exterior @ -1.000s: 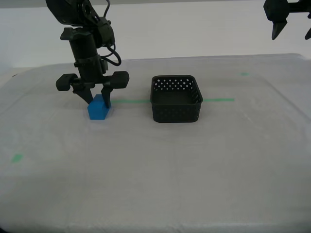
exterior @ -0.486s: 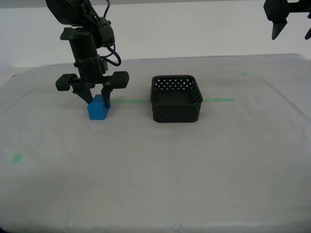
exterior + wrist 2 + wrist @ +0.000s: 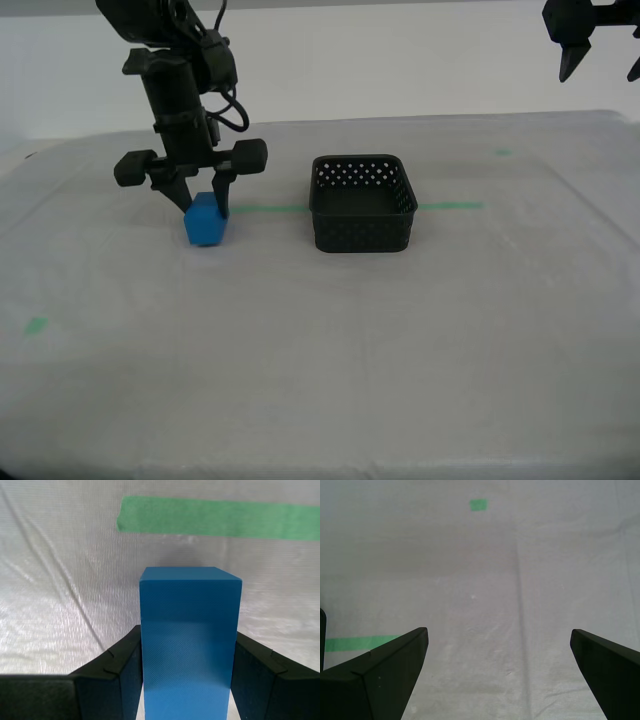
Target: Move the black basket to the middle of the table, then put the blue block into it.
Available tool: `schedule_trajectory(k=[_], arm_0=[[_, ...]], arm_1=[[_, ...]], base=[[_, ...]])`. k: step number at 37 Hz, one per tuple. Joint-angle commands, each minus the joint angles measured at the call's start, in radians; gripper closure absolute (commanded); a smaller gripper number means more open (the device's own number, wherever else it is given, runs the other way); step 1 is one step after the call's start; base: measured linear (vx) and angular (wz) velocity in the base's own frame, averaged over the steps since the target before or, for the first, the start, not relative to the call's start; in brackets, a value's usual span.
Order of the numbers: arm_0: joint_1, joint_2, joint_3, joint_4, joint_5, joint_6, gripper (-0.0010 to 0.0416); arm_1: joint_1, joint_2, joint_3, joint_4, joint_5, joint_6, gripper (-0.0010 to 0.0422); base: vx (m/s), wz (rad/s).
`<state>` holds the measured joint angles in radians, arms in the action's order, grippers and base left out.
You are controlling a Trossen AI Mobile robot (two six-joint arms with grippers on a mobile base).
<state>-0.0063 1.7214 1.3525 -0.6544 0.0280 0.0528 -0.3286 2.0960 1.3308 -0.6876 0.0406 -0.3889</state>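
Note:
My second gripper (image 3: 203,206) hangs from its arm at the exterior view's left, shut on the blue block (image 3: 205,222). The block sits just off the table (image 3: 330,350), slightly turned. In the second wrist view the blue block (image 3: 189,640) fills the gap of my second gripper (image 3: 189,652), a dark pad on each side face. The black basket (image 3: 362,232) stands upright near the table's middle, to the exterior view's right of the block, and nothing shows inside it. My first gripper (image 3: 601,72) hangs high at the exterior view's upper right, open; the first wrist view shows my first gripper (image 3: 498,634) wide apart over bare cloth.
A thin green tape line (image 3: 270,209) runs across the cloth behind the block and basket, seen also as green tape (image 3: 220,517) beyond the block. Small green tape bits (image 3: 35,325) lie at the exterior view's left and far right (image 3: 502,152).
My second gripper has risen a little with the blue block, which has left the cloth and turned slightly. The basket and my first gripper have not moved.

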Motion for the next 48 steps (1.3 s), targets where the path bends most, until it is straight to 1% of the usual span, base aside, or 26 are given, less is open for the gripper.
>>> schedule_trajectory(k=[1,6,13,19,21,26,29,34,40,48], arm_0=[[0.001,-0.001,0.0,0.002,0.0,-0.001,0.0007],[0.0,-0.001,0.0,0.003,0.0,-0.001,0.0007],[0.0,-0.001,0.0,0.003,0.0,-0.001,0.0007],[0.001,-0.001,0.0,0.003,0.0,-0.001,0.0007],[0.0,-0.001,0.0,0.003,0.0,-0.001,0.0007],[0.0,-0.001,0.0,0.002,0.0,-0.001,0.0007],[0.001,-0.001,0.0,0.003,0.0,-0.001,0.0007],[0.001,-0.001,0.0,0.003,0.0,-0.001,0.0007],[0.001,-0.001,0.0,0.003,0.0,-0.001,0.0007],[0.001,-0.001,0.0,0.003,0.0,-0.001,0.0007]], arm_1=[[-0.007,-0.033,0.002,-0.028,-0.004,-0.032,0.0412],[-0.029,-0.103,0.002,-0.055,-0.006,-0.119,0.0412],[-0.088,-0.206,0.003,-0.055,-0.011,-0.206,0.0412],[-0.152,-0.221,0.057,-0.092,-0.076,-0.249,0.0412],[-0.171,-0.216,0.078,-0.1,-0.081,-0.27,0.0412],[-0.214,-0.183,0.146,-0.119,-0.09,-0.296,0.0412],[-0.237,-0.146,0.206,-0.149,-0.103,-0.297,0.0412],[-0.266,-0.086,0.33,-0.207,-0.113,-0.294,0.0412],[-0.282,-0.025,0.456,-0.267,-0.116,-0.292,0.0412],[-0.307,0.074,0.563,-0.3,-0.109,-0.291,0.0412]], base=[[0.0,0.0],[0.0,0.0],[0.0,0.0],[0.0,0.0],[0.0,0.0],[0.0,0.0],[0.0,0.0],[0.0,0.0],[0.0,0.0],[0.0,0.0]])
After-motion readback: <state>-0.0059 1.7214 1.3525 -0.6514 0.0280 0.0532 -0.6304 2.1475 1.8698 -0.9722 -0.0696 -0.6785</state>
